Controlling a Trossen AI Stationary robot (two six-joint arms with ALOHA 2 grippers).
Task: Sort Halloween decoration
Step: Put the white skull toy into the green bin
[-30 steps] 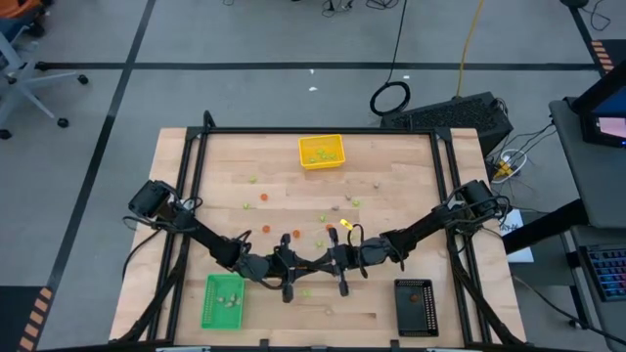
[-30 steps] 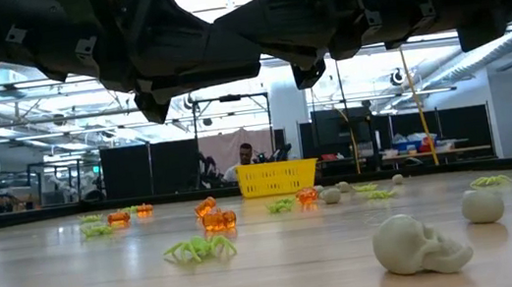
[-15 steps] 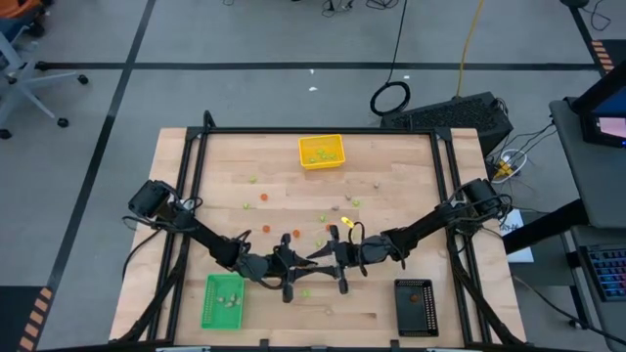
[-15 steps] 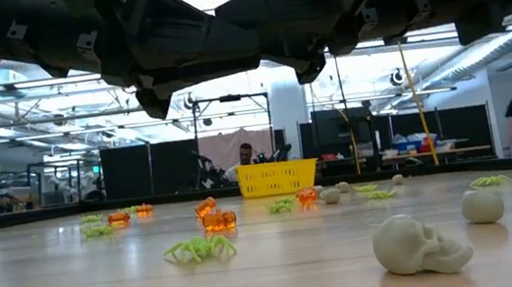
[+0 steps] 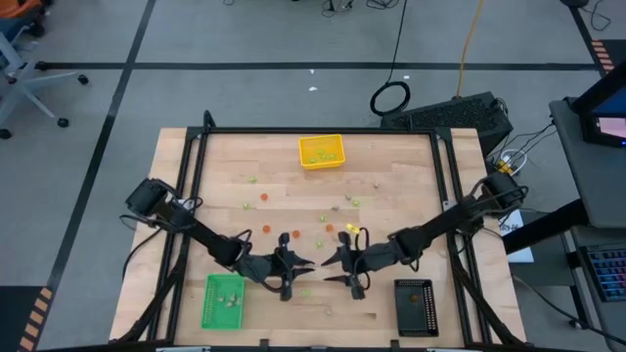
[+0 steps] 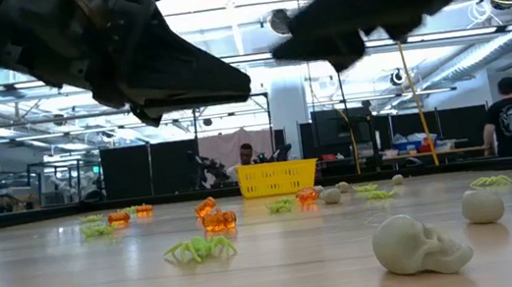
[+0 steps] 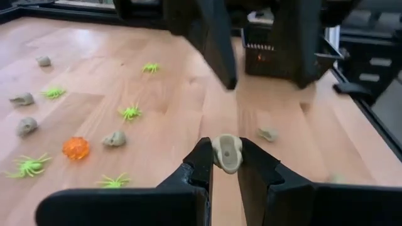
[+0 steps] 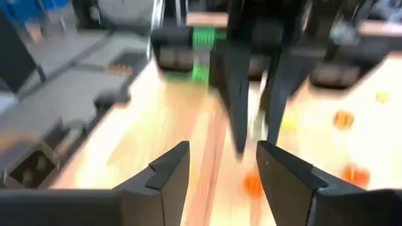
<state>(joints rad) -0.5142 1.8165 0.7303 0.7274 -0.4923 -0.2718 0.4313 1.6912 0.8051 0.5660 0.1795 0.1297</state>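
Between left claw (image 7: 226,164) fingers, half-hidden skull (image 7: 226,150)

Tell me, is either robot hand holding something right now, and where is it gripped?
The left hand pinches a small beige skull by its sides, between its fingertips. The right hand is open and holds nothing.

The table (image 5: 391,176) is pale blond wood in strips, framed by black rails. At its far edge sits a bright yellow tray (image 5: 321,152) speckled with light green pieces. Near left is a green tray (image 5: 224,300); near right, a black tray (image 5: 416,306). Both arms are dark. Scattered on the wood: translucent orange pumpkins (image 6: 217,221), light green spiders (image 6: 199,249), and beige-grey skulls (image 6: 418,244). The left gripper's black fingers (image 7: 200,164) flank a beige-grey skull (image 7: 226,152).
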